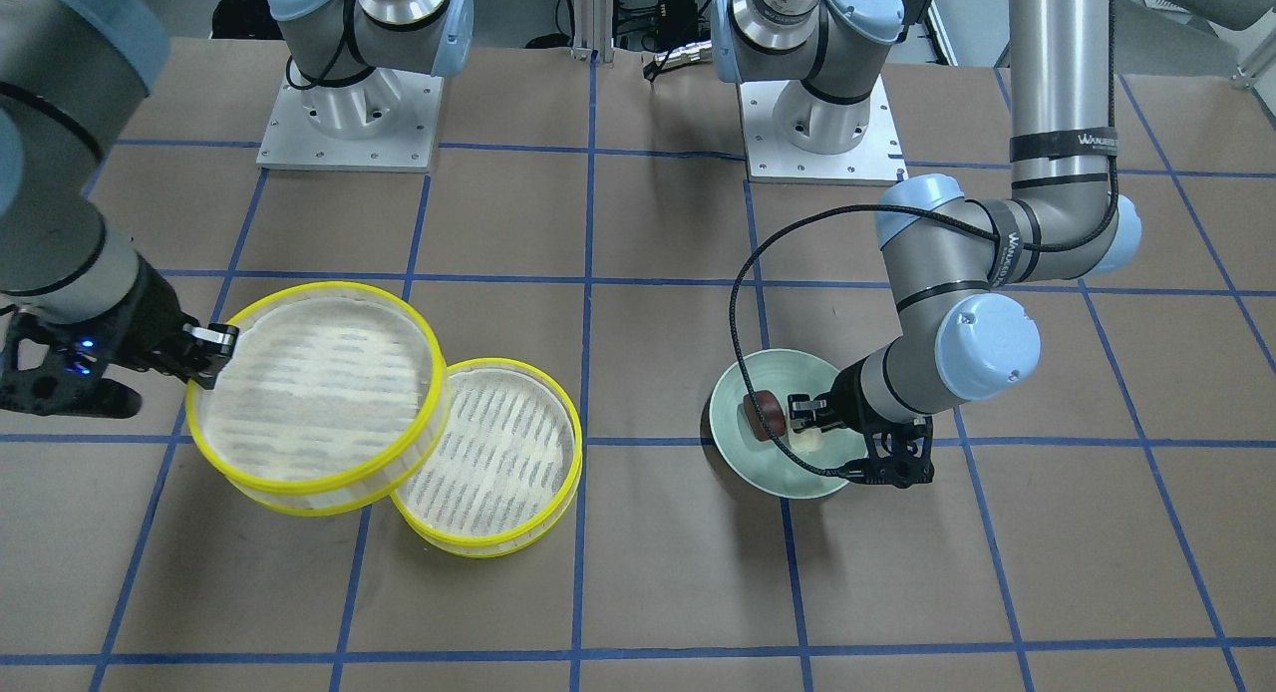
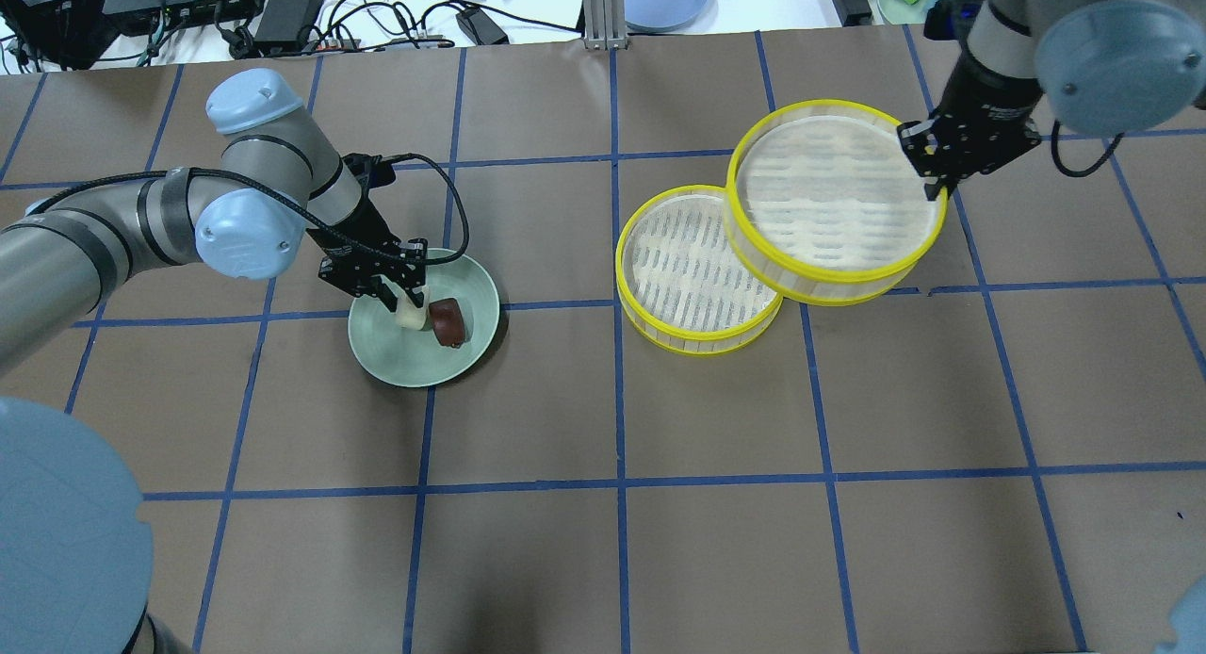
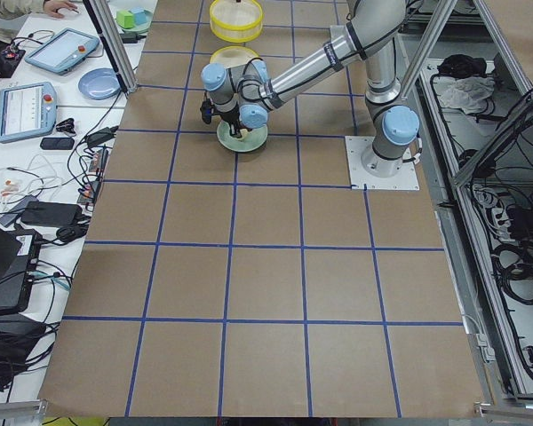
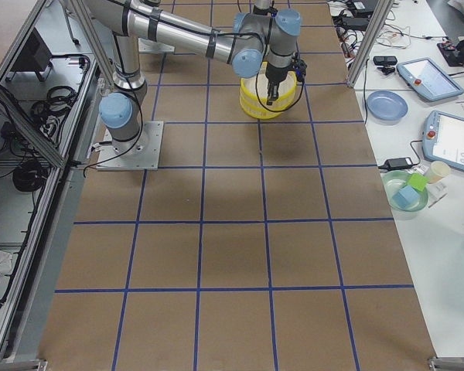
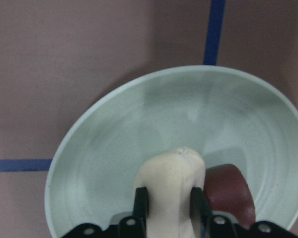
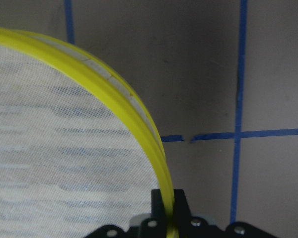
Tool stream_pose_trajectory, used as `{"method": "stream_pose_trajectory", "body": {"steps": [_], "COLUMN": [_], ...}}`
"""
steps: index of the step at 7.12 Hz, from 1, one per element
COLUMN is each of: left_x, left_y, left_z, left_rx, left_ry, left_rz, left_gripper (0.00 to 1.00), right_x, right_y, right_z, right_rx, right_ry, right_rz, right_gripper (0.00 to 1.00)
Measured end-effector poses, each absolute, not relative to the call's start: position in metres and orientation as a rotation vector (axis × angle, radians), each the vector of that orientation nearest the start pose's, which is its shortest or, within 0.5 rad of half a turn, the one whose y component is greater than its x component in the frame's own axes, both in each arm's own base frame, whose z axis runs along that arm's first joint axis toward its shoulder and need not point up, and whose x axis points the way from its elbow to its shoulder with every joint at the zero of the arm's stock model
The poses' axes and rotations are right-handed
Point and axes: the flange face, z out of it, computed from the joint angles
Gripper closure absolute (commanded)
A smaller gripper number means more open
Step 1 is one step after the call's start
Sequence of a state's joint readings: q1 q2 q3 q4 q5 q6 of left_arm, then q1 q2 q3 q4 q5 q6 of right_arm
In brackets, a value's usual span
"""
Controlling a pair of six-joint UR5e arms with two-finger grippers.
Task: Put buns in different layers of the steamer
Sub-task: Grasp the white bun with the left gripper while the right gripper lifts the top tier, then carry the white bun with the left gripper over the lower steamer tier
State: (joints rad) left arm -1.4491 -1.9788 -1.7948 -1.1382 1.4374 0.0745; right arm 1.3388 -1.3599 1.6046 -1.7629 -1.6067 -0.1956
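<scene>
We log the left tool [image 5: 169, 201] clamped on the pale cream rounded bun [image 5: 171, 173] in the pale green round plate [image 5: 139, 114], with the dark reddish-brown bun [image 5: 228, 191] touching it at 3 o'clock overhead, while the right tool [image 6: 170, 198] pinches the upper yellow-rimmed mesh steamer tray [image 2: 812, 106] at 2 o'clock, likely baring the lower tray [image 2: 683, 268] for loading.

Stretching the silver-grey, blue-capped left arm [image 2: 113, 230] out low, bending at the wrist and pointing its black two-finger left pincer [image 2: 400, 301] steeply down. Squeezing both fingers [image 5: 140, 202] against the sides of the pale cream-white rounded bun [image 5: 171, 181]. Carrying the matching right arm [image 2: 989, 79] higher, angling its black right pincer [image 2: 935, 185] down and inward. Pinching the wall of the yellow-rimmed round steamer tray [image 6: 139, 114] between narrowly set fingers [image 6: 181, 203], one inside the rim, one outside.
</scene>
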Motion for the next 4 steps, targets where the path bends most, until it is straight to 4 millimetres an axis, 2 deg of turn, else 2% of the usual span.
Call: {"method": "stream_pose_trajectory", "body": {"steps": [1, 2, 3, 4], "left_x": [-0.076, -0.074, -0.073, -0.076], "left_y": [-0.577, -0.578, -0.581, -0.587], "left_z": [0.204, 0.207, 0.215, 0.237], "left_rx": [-0.085, -0.046, -0.007, 0.012], "left_ry": [3.279, 3.28, 3.281, 3.281], "left_rz": [0.303, 0.292, 0.258, 0.187], "left_gripper": [1.0, 1.0, 1.0, 1.0], "right_x": [-0.045, -0.07, -0.082, -0.088], "right_y": [-0.574, -0.57, -0.567, -0.565], "right_z": [0.379, 0.38, 0.381, 0.382], "right_rx": [0.032, 0.006, -0.012, -0.033], "right_ry": [3.162, 3.165, 3.173, 3.186], "right_rz": [0.115, 0.132, 0.144, 0.158], "right_gripper": [0.9, 0.9, 0.9, 0.9]}}
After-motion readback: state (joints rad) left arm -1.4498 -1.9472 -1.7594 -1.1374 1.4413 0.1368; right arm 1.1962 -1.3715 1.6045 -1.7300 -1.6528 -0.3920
